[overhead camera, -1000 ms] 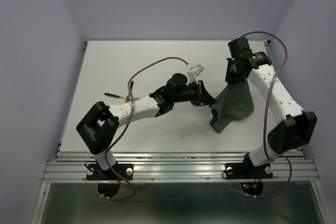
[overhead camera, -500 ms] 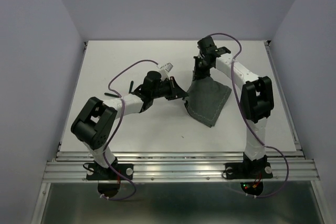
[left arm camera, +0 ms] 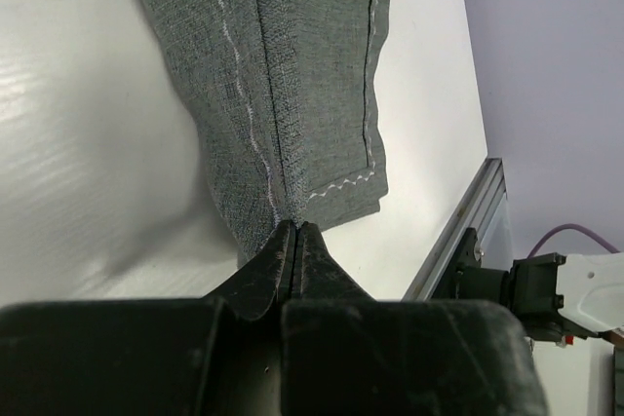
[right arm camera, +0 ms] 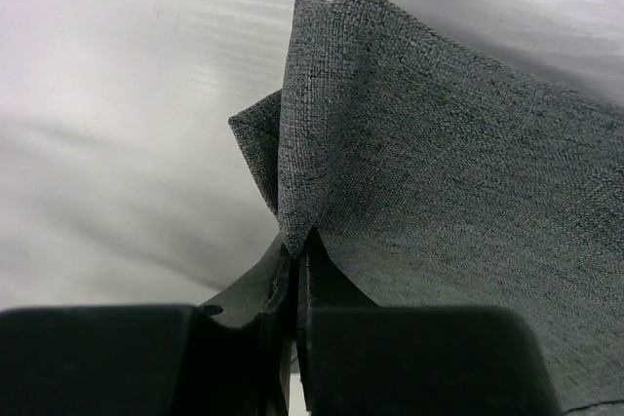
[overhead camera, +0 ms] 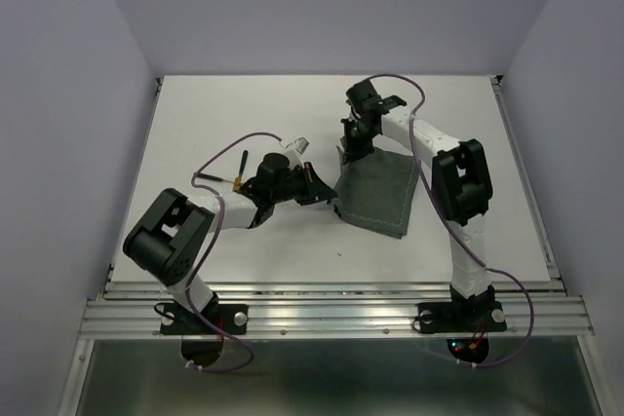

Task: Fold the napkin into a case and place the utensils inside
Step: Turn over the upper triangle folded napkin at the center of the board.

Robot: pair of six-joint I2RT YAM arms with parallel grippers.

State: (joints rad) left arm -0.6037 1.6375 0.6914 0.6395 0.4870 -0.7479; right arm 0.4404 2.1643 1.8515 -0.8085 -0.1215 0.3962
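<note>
The dark grey-green napkin (overhead camera: 380,192) lies folded on the white table, light stitching along its near edge. My left gripper (overhead camera: 329,195) is shut on its left corner; in the left wrist view the cloth (left arm camera: 283,75) runs away from the closed gripper (left arm camera: 295,229). My right gripper (overhead camera: 349,149) is shut on the napkin's far left corner; the right wrist view shows the cloth (right arm camera: 439,202) pinched in the closed gripper (right arm camera: 297,245). A thin gold utensil (overhead camera: 219,179) with a dark handle lies on the table behind the left arm.
The purple cable (overhead camera: 234,148) of the left arm loops over the table near the utensil. The metal rail (overhead camera: 331,291) runs along the table's near edge. The grey walls close the table on left, back and right.
Both grippers have carried the napkin leftward across the table, and it has come down from hanging to lying folded, with its left edge still held up. The right arm has swung far left.
</note>
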